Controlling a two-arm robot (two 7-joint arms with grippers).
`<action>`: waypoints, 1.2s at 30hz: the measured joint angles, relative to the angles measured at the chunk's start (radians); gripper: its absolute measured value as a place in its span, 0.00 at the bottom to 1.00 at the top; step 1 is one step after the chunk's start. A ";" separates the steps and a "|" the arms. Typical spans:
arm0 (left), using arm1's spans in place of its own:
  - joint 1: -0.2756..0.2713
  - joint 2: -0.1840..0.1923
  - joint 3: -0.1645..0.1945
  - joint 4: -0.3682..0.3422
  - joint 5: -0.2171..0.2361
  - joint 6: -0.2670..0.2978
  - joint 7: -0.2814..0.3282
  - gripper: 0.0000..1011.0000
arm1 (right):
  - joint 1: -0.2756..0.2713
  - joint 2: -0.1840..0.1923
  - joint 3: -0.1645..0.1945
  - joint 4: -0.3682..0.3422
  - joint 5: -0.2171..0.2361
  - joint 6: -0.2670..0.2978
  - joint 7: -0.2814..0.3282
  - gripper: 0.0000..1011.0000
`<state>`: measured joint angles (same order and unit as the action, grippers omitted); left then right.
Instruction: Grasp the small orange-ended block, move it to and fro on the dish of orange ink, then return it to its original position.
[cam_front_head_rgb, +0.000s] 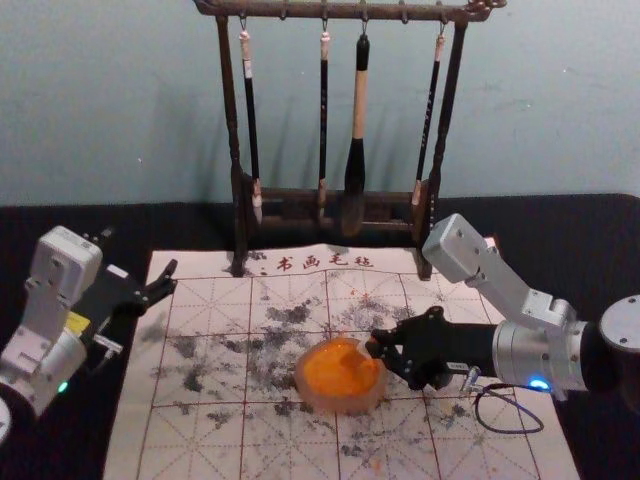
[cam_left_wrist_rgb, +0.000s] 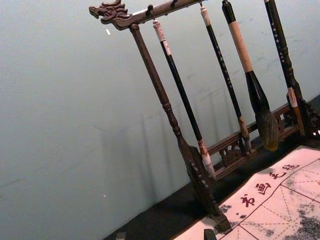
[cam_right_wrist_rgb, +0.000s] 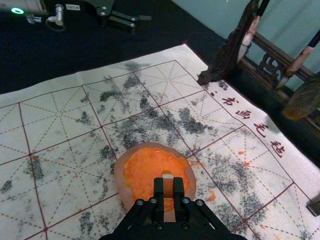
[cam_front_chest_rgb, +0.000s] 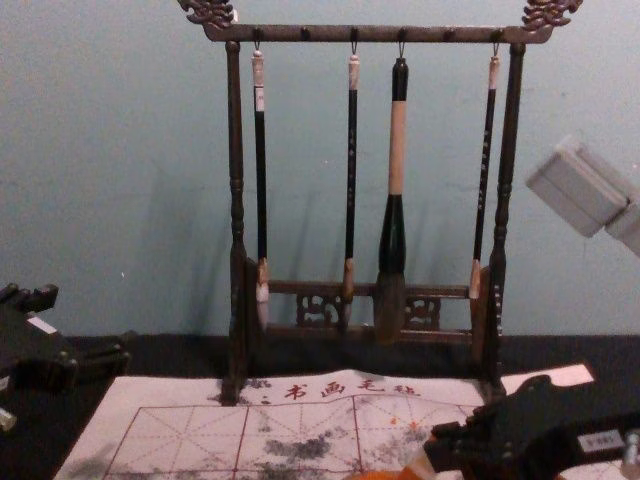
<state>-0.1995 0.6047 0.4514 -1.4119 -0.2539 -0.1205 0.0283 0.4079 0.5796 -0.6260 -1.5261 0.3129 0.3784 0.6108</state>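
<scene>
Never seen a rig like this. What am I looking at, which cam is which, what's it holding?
It's a two-armed robot. The head view looks forward and down; the chest view looks across the table from lower; each wrist view comes from a camera on that arm.

On the table lies a gridded calligraphy mat, stained with dark and orange marks. On it sits a round dish of orange ink. Behind stands a dark wooden rack with four hanging brushes.

The right gripper, over the dish, has its jaws closed on a small block. I can't tell whether the block touches the ink. The left gripper hangs by the mat's left edge, jaws apart, nothing between them.
</scene>
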 joint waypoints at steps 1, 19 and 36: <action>0.000 0.000 0.000 0.000 0.000 0.000 0.000 1.00 | -0.001 0.003 -0.002 -0.004 -0.001 -0.001 0.002 0.03; 0.000 0.000 0.000 0.000 0.000 0.000 0.000 1.00 | -0.016 0.036 -0.003 -0.045 -0.022 0.002 0.003 0.03; 0.000 0.000 0.000 0.000 0.000 0.000 0.000 1.00 | -0.028 0.047 -0.002 -0.074 -0.022 0.003 0.016 0.03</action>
<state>-0.1995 0.6047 0.4514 -1.4120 -0.2539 -0.1205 0.0283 0.3804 0.6270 -0.6280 -1.6001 0.2913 0.3812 0.6266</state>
